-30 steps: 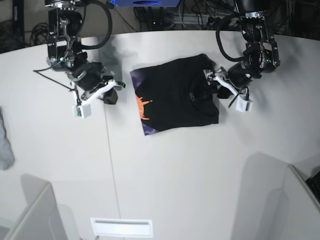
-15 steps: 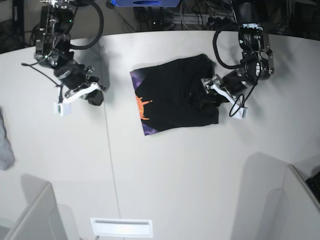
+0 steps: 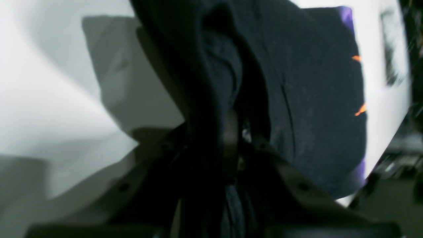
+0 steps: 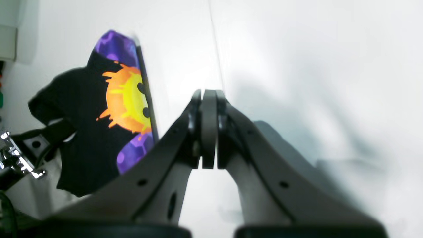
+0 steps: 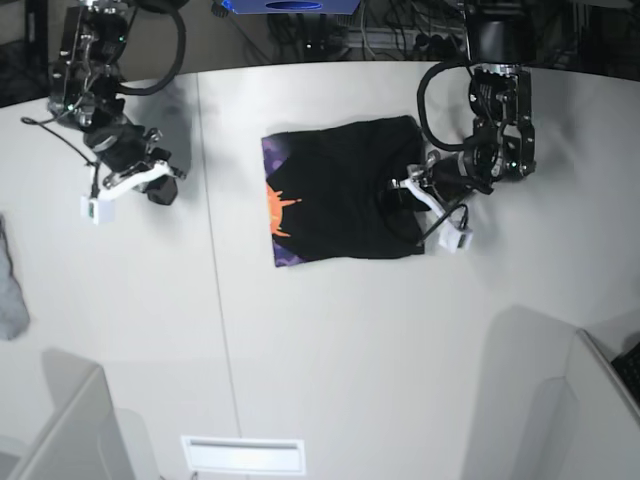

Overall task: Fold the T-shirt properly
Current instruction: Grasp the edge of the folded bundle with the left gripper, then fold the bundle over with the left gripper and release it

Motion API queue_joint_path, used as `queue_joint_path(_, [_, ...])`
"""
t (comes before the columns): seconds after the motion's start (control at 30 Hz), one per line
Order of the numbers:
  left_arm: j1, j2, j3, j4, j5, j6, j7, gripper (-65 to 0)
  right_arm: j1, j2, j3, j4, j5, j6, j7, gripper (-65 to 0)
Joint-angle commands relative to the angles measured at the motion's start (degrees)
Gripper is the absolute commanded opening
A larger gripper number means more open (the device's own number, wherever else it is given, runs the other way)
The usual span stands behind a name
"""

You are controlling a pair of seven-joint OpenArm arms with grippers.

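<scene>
The black T-shirt [image 5: 335,195] lies folded in the middle of the white table [image 5: 330,340], its orange and purple print [image 5: 280,215] showing along its left edge. My left gripper [image 5: 400,195] is at the shirt's right edge, shut on a fold of the black cloth. In the left wrist view the T-shirt [image 3: 314,99] runs between the jaws of the gripper [image 3: 231,132]. My right gripper [image 5: 162,190] is shut and empty, well to the left of the shirt. In the right wrist view the gripper [image 4: 208,99] is shut, with the T-shirt [image 4: 82,142] beyond it.
A small grey cloth [image 5: 10,290] lies at the table's left edge. A seam [image 5: 215,270] runs down the table left of the shirt. Grey panels stand at the front left [image 5: 60,430] and front right [image 5: 570,400]. Cables lie behind the table [image 5: 330,30].
My right arm has swung further left, away from the shirt. My left gripper has moved left over the shirt's right edge, and the shirt has shifted slightly.
</scene>
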Motion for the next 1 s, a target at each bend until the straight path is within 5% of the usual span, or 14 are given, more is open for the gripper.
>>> queue_joint_path(0.0, [-0.53, -0.7, 1.62, 0.08, 2.74, 0.88, 1.85, -65.0, 0.08, 0.6, 1.39, 0.08, 0.22, 0.47, 1.42, -65.0])
queue_joint_path(0.6, [-16.26, -13.27, 38.28, -0.01, 3.35, 0.53, 1.94, -65.0, -3.35, 0.16, 12.29, -2.38, 0.4, 0.47, 1.42, -65.0])
queue_joint_path(0.97, [-28.4, -15.11, 56.04, 0.61, 6.43, 0.44, 1.59, -65.0, -7.04, -1.6, 11.94, -2.38, 0.13, 0.47, 1.77, -65.0])
